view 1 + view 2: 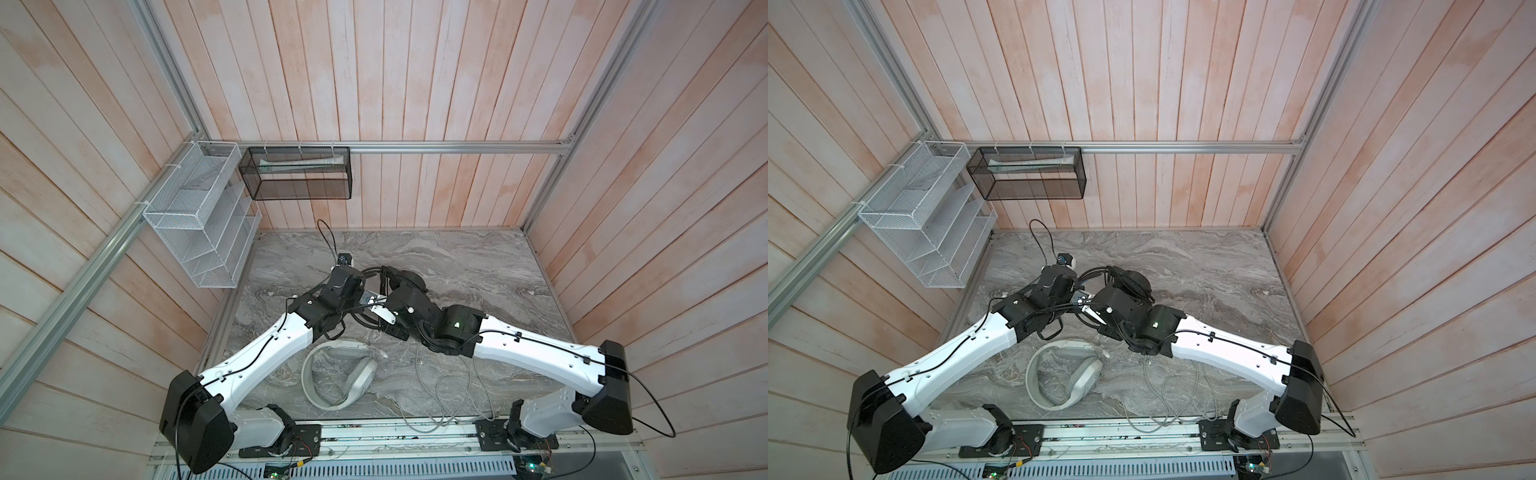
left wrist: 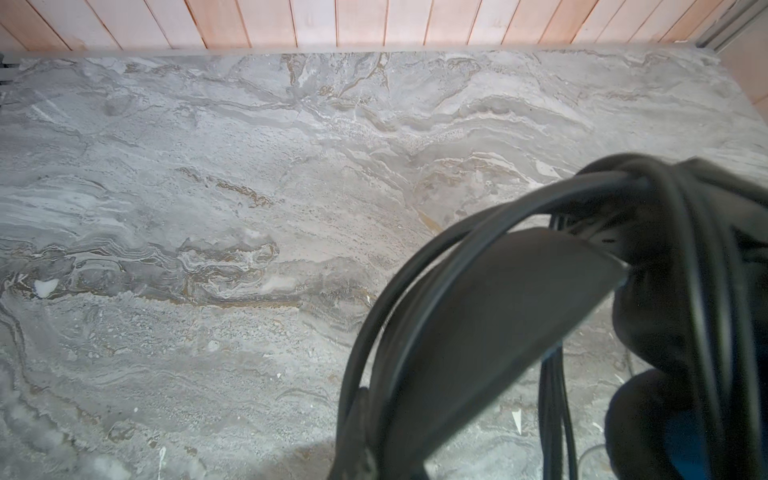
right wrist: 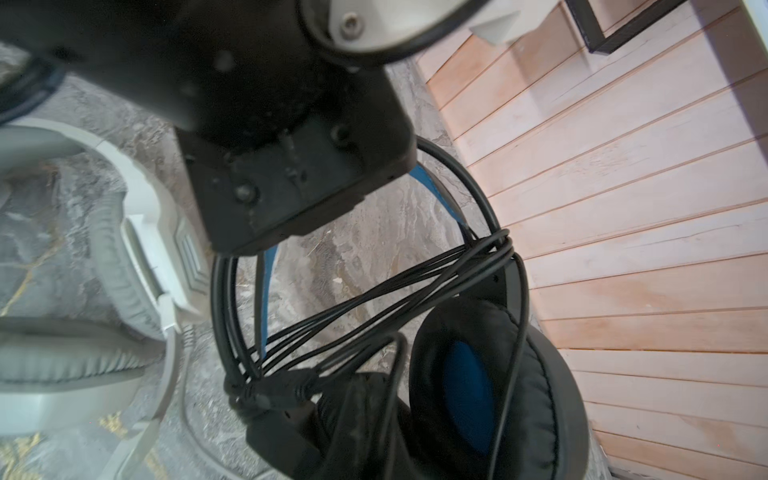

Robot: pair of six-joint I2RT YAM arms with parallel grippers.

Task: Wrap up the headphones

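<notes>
Nothing readable is showing in any view: no words, brand marks, numbers or signs are standing out on any surface. The black headphones (image 3: 532,353) and the white-grey headphones (image 1: 361,376) are showing plain cups and bands with no legible marking. The pale item (image 1: 303,163) lying in the black mesh basket (image 1: 299,193) on the back wall is appearing too small and blurred for any print on it to be made out.

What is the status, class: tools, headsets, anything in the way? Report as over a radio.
Left tool shut on black headset band; right tool shut beside black cable, wound on. White headset untouched, grey cable loose. No obstruction seen.
</notes>
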